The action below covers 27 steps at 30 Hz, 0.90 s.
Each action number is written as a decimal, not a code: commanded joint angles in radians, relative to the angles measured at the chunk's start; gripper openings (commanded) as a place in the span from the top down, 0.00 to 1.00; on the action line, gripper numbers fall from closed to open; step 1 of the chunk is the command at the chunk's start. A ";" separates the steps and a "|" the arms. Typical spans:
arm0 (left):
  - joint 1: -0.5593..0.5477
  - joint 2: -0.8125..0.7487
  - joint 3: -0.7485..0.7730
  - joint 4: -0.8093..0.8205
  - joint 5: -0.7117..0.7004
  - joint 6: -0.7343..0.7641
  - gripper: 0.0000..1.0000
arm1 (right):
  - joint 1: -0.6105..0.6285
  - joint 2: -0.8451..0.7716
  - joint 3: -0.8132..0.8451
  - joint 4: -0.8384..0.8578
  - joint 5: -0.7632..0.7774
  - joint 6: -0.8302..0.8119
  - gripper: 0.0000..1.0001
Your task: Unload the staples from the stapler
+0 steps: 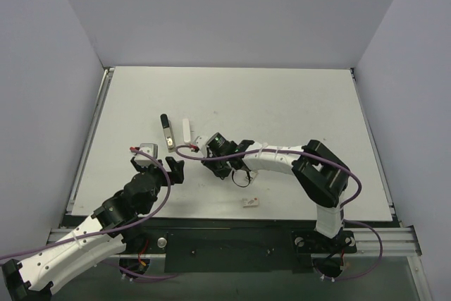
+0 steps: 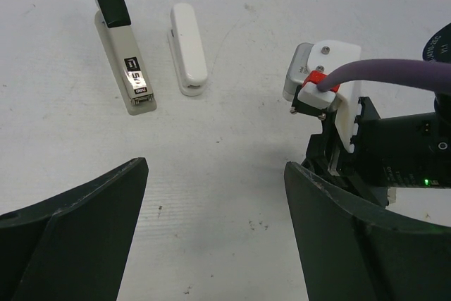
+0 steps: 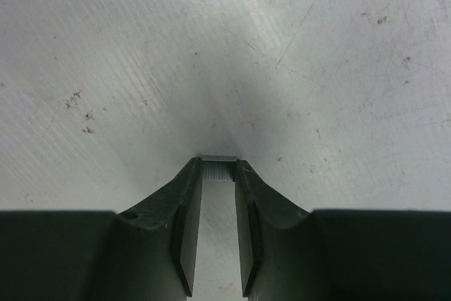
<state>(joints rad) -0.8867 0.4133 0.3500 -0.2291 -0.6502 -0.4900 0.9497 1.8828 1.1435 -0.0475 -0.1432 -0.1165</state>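
Note:
The stapler lies at the table's left-middle, black and silver, with a separate white bar (image 1: 186, 130) (image 2: 189, 47) beside it, a little apart. My right gripper (image 1: 227, 169) (image 3: 218, 166) points down at the table to the right of them, shut on a short grey strip of staples (image 3: 218, 171) pinched between its fingertips close to the surface. My left gripper (image 1: 171, 170) (image 2: 215, 174) is open and empty, just below the stapler and the white bar. The right wrist's camera housing (image 2: 320, 75) shows to its right.
A small white card with reddish marks (image 1: 249, 202) lies near the front edge, below the right arm. A purple cable (image 1: 183, 151) loops from the right wrist. Grey walls stand on three sides of the white table (image 1: 282, 103).

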 commanded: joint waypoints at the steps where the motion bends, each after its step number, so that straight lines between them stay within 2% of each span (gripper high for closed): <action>1: 0.005 -0.007 0.000 0.016 -0.014 0.004 0.11 | 0.003 -0.102 -0.031 0.008 0.095 0.096 0.84; 15: 0.003 -0.008 -0.003 0.016 -0.008 0.001 0.11 | 0.006 -0.415 -0.223 -0.032 0.419 0.445 0.82; 22: 0.003 -0.014 -0.003 0.014 0.001 0.001 0.11 | 0.004 -0.485 -0.344 -0.029 0.608 0.667 0.80; 27: 0.003 -0.018 -0.002 0.013 0.006 0.001 0.11 | 0.006 -0.488 -0.383 -0.034 0.659 0.770 0.80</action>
<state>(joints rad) -0.8867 0.4057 0.3443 -0.2291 -0.6495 -0.4900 0.9508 1.4242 0.7795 -0.0582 0.4049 0.5175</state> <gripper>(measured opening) 0.893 0.204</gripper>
